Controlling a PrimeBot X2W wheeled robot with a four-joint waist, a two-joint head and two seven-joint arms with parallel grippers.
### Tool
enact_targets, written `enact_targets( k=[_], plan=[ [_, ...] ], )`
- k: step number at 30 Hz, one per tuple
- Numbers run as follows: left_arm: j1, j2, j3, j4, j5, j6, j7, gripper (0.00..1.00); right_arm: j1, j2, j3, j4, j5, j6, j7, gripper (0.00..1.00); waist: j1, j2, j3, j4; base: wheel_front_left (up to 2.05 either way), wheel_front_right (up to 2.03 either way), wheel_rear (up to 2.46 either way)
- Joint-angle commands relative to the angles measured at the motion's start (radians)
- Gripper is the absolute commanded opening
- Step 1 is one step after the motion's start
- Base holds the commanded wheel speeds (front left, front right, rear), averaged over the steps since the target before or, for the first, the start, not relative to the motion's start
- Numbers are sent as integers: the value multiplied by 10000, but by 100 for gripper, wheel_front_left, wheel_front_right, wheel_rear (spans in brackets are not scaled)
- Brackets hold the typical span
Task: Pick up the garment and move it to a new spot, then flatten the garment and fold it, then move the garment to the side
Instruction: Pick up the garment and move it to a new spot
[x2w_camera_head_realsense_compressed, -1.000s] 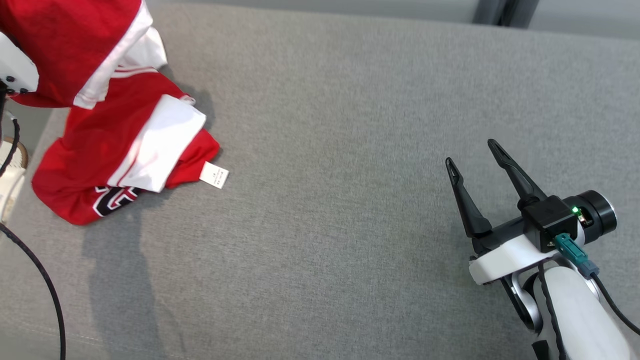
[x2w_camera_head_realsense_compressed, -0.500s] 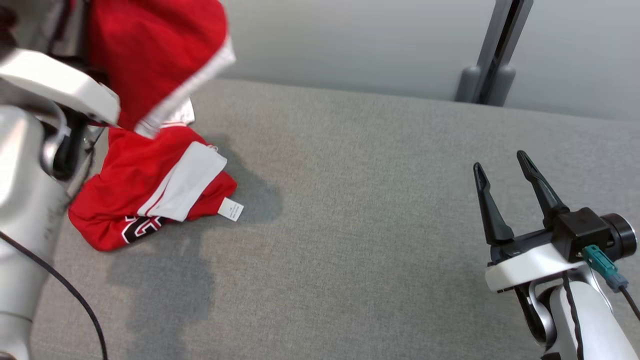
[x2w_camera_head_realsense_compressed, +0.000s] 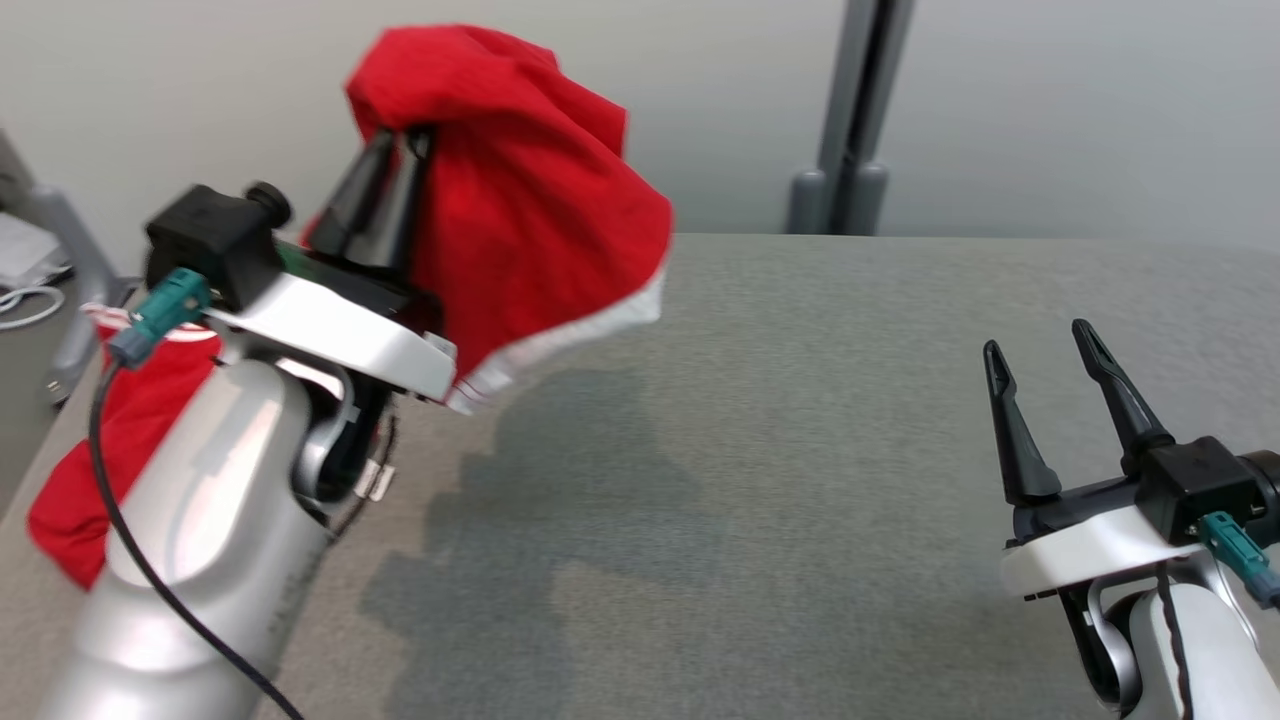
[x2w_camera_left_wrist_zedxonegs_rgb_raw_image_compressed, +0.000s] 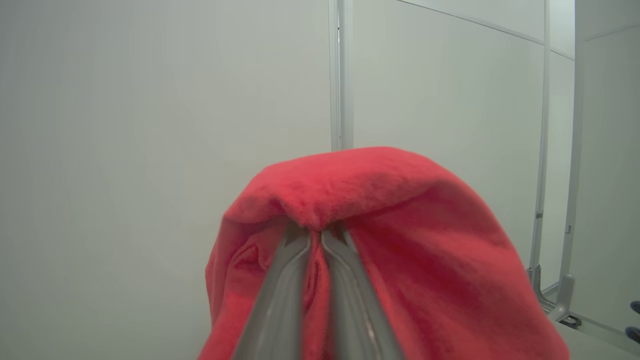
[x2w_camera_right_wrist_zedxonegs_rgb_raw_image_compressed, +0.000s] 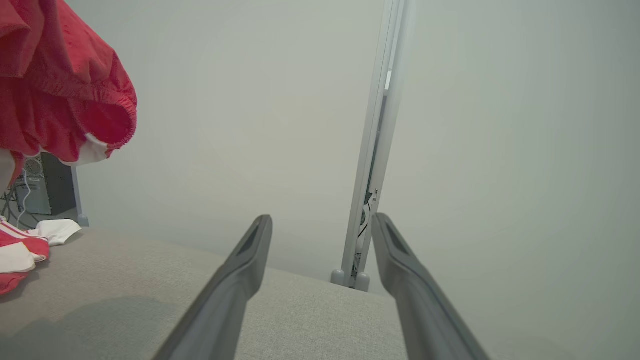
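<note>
Two red fabric garments with white trim (x2w_camera_head_realsense_compressed: 540, 220). Two grippers, both mine: my left gripper (x2w_camera_head_realsense_compressed: 408, 138) and my right gripper (x2w_camera_head_realsense_compressed: 1037, 340). Each carries two long dark tapered fingers (x2w_camera_head_realsense_compressed: 1015, 440), four fingers in all. One flat grey woven-fabric surface (x2w_camera_head_realsense_compressed: 800, 450). One pale grey upright metal post (x2w_camera_head_realsense_compressed: 850, 120), with two rounded feet at its base. Two teal plastic plug connectors (x2w_camera_head_realsense_compressed: 160, 310), one at each of my wrists. Two black box-shaped housings (x2w_camera_head_realsense_compressed: 205, 245), one per wrist. Two thin black cables (x2w_camera_head_realsense_compressed: 130, 540), one along each forearm.
</note>
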Motion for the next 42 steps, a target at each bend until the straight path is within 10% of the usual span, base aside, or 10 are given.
enact_targets(
  k=[1,14,30,31,32,33,42],
  plan=[
    [207,-169,-41,-94,-127,47,45,0,23,-66,-34,-32,-34,-3,-3,100,0,0,27,-515,0,0,0],
    [-88,-1019,-931,1140,1325,913,-6,0,-460,110,-140,-393,65,-3,-3,100,0,0,1405,-3130,0,0,0],
    [-93,-2150,-492,3776,2697,354,0,0,-866,371,-36,-463,685,-3,-3,100,0,0,2711,-5063,0,0,0],
    [-113,-2157,-522,4115,2715,329,0,20,-858,370,-28,-456,698,-3,-3,100,0,0,2699,-5059,0,0,0],
    [-176,-2176,-564,4399,2756,293,0,76,-862,373,-16,-446,705,-3,-3,100,0,0,2683,-5046,0,0,0],
    [-249,-2198,-560,4616,2757,293,-4,100,-875,373,-3,-436,708,-3,-3,100,0,0,2661,-5014,0,0,0],
    [-160,-2286,-228,4332,2774,372,-1,100,-783,363,-158,-389,564,-3,-3,100,0,0,2176,-4198,0,0,0]
  ],
)
